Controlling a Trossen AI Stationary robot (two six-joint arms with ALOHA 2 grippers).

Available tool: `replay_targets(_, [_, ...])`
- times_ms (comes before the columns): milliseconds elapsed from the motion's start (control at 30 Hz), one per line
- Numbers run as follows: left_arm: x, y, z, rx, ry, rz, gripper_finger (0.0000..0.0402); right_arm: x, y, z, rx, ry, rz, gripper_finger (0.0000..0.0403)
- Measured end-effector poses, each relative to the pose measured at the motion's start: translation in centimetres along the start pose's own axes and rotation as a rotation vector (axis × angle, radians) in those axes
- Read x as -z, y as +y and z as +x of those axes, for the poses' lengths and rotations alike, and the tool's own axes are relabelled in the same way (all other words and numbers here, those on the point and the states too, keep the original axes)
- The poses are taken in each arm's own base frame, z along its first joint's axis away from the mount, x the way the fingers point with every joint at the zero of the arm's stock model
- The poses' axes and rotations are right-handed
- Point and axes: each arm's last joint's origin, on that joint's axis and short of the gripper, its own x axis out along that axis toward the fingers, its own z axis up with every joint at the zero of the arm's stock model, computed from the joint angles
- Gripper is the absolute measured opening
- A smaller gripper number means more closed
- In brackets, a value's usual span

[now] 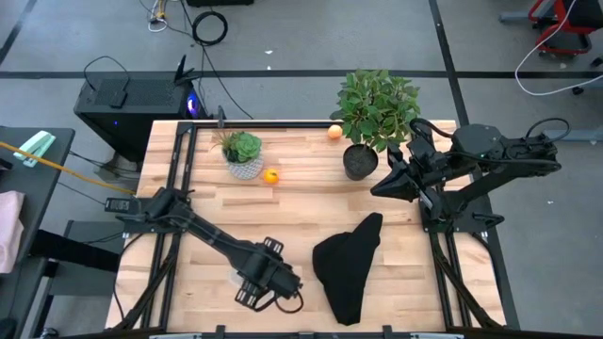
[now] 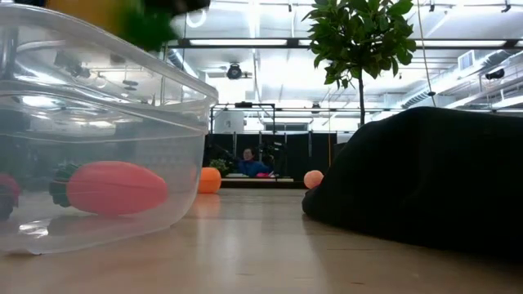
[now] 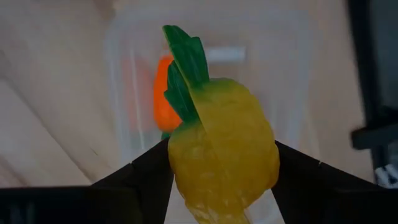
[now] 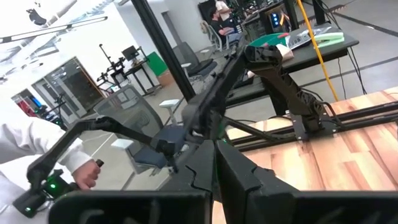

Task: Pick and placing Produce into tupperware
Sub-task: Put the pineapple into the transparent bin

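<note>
A yellow toy pineapple (image 3: 224,146) is sitting clamped between the fingers of the left gripper (image 3: 221,177), which is hovering directly over the clear tupperware (image 2: 98,122) at about seven o'clock on the table. An orange-red piece (image 2: 114,188) is already lying inside the container, while an orange fruit (image 1: 270,176) and a peach one (image 1: 334,132) are waiting out toward twelve o'clock, so by my judgement the job is roughly midway. The right gripper (image 4: 214,165) is resting at three o'clock, jaws closed on nothing.

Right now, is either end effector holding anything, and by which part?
The left end effector holds a yellow toy pineapple by its body's sides; the right end effector holds nothing.
</note>
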Motion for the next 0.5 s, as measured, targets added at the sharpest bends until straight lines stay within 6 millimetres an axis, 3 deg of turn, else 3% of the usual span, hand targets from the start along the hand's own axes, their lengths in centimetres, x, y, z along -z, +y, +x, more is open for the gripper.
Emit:
replay_targets(233, [0.8,0.2,3.5,0.06,0.069,0.022,0.0239,0.0,0.0,0.0,-0.001,0.0,0.005,0.0023])
replay_targets(500, [0.4,-0.1,4.6,0.08,0.005,0.049,0.024,0.0,0.0,0.0,-0.001,-0.001,0.004,0.0023])
